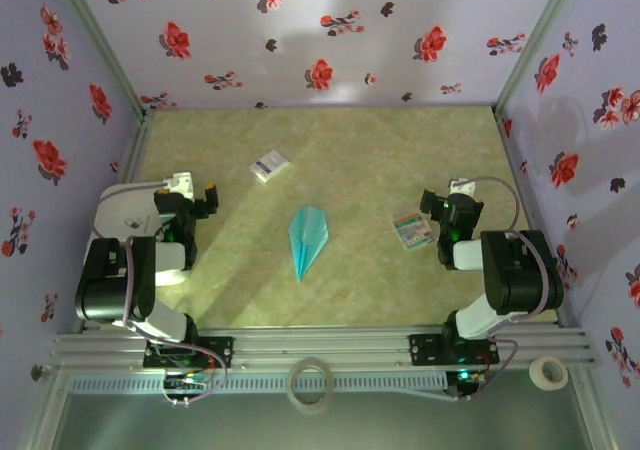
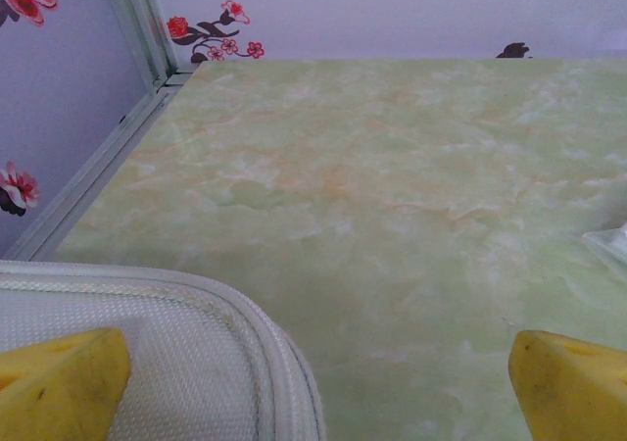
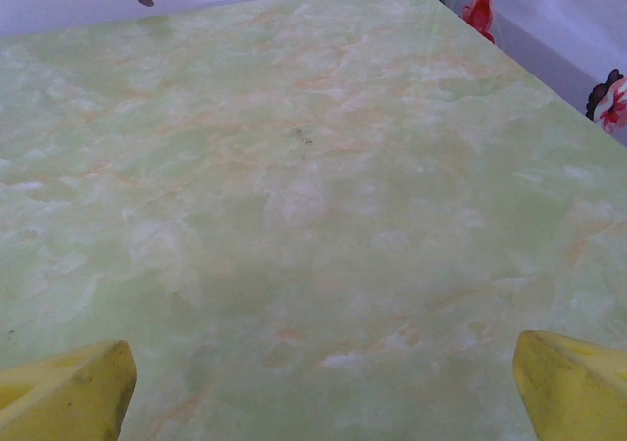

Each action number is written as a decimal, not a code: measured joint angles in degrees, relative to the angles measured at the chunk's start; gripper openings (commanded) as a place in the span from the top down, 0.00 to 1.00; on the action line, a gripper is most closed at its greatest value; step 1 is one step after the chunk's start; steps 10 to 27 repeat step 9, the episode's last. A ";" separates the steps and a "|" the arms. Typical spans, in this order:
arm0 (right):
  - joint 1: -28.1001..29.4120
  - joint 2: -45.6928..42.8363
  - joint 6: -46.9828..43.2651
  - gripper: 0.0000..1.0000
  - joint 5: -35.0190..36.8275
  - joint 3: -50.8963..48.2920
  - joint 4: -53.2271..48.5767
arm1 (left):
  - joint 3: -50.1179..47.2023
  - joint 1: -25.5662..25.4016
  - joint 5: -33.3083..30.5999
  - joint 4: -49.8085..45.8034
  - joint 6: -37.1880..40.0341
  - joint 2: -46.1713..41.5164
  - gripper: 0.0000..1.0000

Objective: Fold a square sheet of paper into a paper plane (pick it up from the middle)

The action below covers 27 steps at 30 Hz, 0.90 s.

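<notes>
At left, left gripper point(image 1: 207, 201) folded low beside a white mesh pad point(image 2: 176, 353), fingers point(image 2: 59, 382) spread wide, holding nothing. Mid-surface point(image 1: 380, 160), paper plane point(image 1: 308, 238) lying flat, point toward the near edge, apart from both arms. At right, right gripper point(image 1: 436, 206) folded low just beside a multicoloured card point(image 1: 412, 230) with print too small to read, fingers spread, empty.
</notes>
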 measured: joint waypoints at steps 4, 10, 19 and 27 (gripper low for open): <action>0.02 0.00 0.00 0.01 0.00 0.02 0.00 | 0.00 0.00 0.00 0.00 0.00 0.00 0.00; 0.00 0.00 0.00 0.01 -0.02 0.17 0.00 | 0.00 0.00 0.00 0.00 0.00 0.00 0.00; 0.00 0.00 0.00 0.01 -0.02 0.17 0.00 | 0.00 0.00 0.00 0.00 0.00 0.00 0.00; 0.00 0.00 0.00 0.01 -0.02 0.17 0.00 | 0.00 0.00 0.00 0.00 0.00 0.00 0.00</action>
